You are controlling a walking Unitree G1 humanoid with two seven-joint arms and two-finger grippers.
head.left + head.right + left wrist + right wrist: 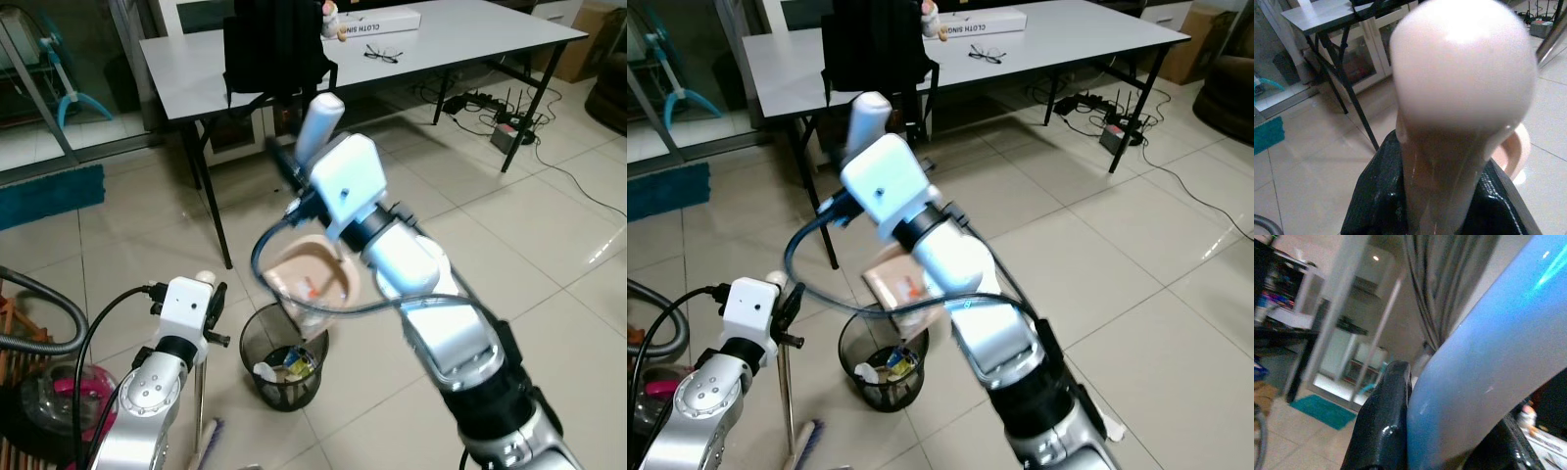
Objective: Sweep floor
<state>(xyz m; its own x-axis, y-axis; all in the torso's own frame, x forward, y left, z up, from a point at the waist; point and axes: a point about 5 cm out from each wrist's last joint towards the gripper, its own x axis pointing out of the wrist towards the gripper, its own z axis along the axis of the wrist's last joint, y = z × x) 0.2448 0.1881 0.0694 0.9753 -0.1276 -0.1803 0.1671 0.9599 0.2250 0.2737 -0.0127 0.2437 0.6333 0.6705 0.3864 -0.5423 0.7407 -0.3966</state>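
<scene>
My right gripper [294, 168] is raised in front of me, shut on the pale blue handle [319, 125] of a pink dustpan [312, 284]. The pan hangs tilted over a black mesh bin [284, 360] with scraps of litter inside. The right wrist view has that blue handle [1484, 377] pressed between the black fingers [1383, 416]. Low at the left, my left gripper [208, 299] is shut on the broom's thin metal pole [199, 392], just under its cream cap [1459, 63]. The broom head [210, 439] rests on the tiles beside the bin.
A grey table [470, 39] stands beyond the bin, carrying a black bag [274, 44], glasses [382, 54] and a white box [377, 24]. Cables and a power strip [490, 108] lie under its right end. A vacuum hose [39, 313] and a teal mat [49, 194] are at the left.
</scene>
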